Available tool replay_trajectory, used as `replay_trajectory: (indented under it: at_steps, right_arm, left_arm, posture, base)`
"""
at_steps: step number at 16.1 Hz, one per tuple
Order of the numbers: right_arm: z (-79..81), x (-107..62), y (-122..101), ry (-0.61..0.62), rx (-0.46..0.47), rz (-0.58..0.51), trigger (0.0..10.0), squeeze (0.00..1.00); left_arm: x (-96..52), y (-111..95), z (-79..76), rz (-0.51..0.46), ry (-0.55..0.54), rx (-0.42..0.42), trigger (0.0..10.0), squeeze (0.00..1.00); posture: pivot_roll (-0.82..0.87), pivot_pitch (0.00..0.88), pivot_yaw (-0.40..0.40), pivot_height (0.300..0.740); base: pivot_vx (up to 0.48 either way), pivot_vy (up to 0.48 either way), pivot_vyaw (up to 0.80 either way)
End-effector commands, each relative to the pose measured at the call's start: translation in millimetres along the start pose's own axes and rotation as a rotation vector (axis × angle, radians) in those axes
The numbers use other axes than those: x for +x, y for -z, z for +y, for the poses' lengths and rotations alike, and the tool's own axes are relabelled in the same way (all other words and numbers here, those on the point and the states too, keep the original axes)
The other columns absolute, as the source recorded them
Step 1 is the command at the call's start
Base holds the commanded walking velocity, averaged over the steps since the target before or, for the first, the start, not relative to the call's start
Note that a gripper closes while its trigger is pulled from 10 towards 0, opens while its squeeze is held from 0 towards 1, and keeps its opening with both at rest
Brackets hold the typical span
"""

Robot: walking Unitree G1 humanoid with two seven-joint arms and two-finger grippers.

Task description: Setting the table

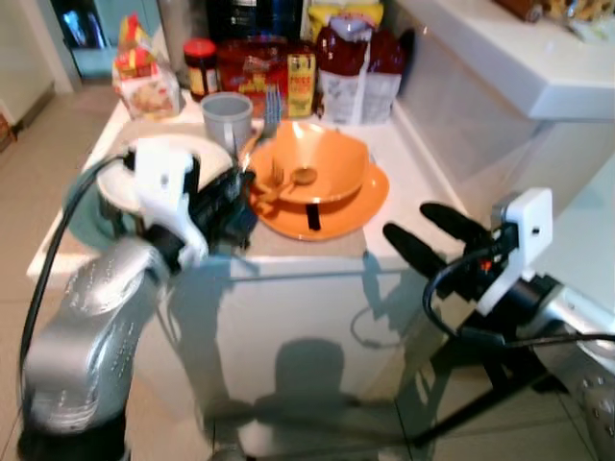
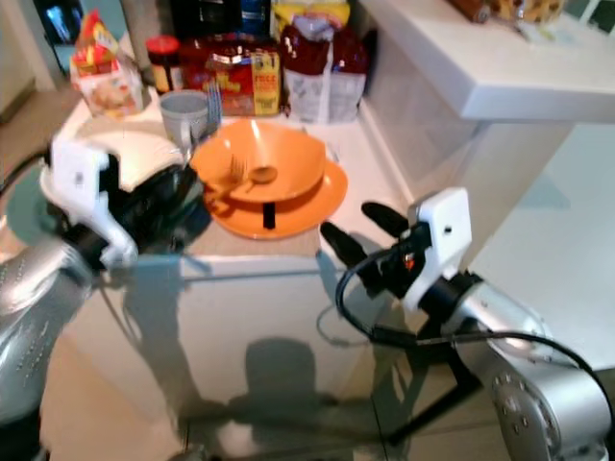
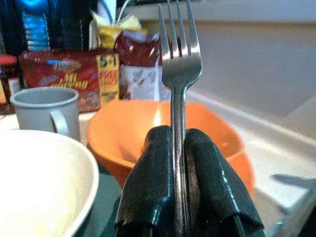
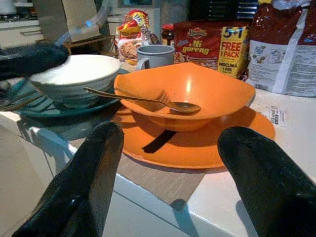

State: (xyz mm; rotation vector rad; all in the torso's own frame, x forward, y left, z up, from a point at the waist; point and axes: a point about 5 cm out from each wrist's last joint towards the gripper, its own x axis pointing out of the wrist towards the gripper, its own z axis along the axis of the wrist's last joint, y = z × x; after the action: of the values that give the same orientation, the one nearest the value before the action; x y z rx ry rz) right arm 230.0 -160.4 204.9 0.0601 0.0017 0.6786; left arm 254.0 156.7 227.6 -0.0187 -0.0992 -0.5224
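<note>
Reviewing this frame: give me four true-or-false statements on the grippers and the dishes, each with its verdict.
1. The left gripper is shut on a fork. True.
2. The right gripper holds the spoon. False: it is open and holds nothing; the spoon rests across the orange bowl.
3. The orange bowl sits on an orange plate. True.
4. The grey mug stands inside the white bowl. False: it stands behind it, on the counter.

Home kitchen: white counter (image 1: 413,163) w/ food packets (image 1: 252,67), mug (image 1: 227,117), orange bowl (image 1: 317,158).
</note>
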Motion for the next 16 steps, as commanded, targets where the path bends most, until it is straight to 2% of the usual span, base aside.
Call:
replay_trajectory:
  at_steps: [1, 2, 5, 6, 8, 10, 13, 16]
  right_arm:
    - [-0.6, 1.2, -4, -0.010, -0.007, -0.012, 10.0, 0.00]
    - [-0.8, 1.9, -3, -0.012, -0.006, -0.012, 10.0, 0.00]
    - [2.5, 3.0, -1, -0.027, 0.000, -0.010, 10.0, 0.00]
    - [3.7, 0.4, 0, -0.031, 0.001, -0.008, 10.0, 0.00]
    - [-3.8, -3.9, -2, 0.009, -0.013, -0.013, 10.0, 0.00]
    - [-5.4, -1.2, -2, 0.034, -0.002, -0.029, 10.0, 0.00]
    - [3.2, 5.6, 8, 0.017, 0.035, -0.023, 10.0, 0.00]
    - [7.2, 5.5, 10, 0.013, 0.053, -0.023, 10.0, 0.00]
  left_arm:
    - [-2.5, -9, -9.4, -0.040, 0.032, 0.018, 2.3, 0.00]
    - [-1.4, -8, -11.2, -0.038, 0.032, 0.048, 10.0, 0.00]
    - [-3.9, 0, -17.2, -0.031, 0.036, 0.094, 10.0, 0.00]
    - [-9.3, 6, -23.4, -0.016, 0.075, 0.090, 10.0, 0.00]
    - [-9.4, 9, -24.7, 0.034, 0.077, 0.081, 10.0, 0.00]
    - [-7.0, 8, -24.1, 0.034, 0.070, 0.095, 10.0, 0.00]
    - [-9.9, 13, -23.4, 0.047, 0.051, 0.131, 10.0, 0.00]
    - [-11.4, 14, -21.0, 0.050, 0.013, 0.157, 10.0, 0.00]
  posture:
    - [-0.01, 0.023, -0.071, 0.740]
    - [-0.01, 0.022, -0.070, 0.740]
    - [-0.02, 0.023, -0.061, 0.740]
    - [-0.02, 0.022, -0.055, 0.740]
    - [-0.02, 0.018, -0.046, 0.740]
    - [-0.01, 0.021, -0.045, 0.740]
    - [0.00, 0.033, -0.044, 0.740]
    - [-0.01, 0.043, -0.054, 0.740]
  base:
    - [0.000, 0.000, 0.00]
    - [0.000, 0.000, 0.00]
    - [0.000, 0.000, 0.00]
    - [0.000, 0.000, 0.00]
    - [0.000, -0.480, 0.00]
    - [0.000, -0.480, 0.00]
    - [0.000, -0.480, 0.00]
    - [0.000, -0.480, 0.00]
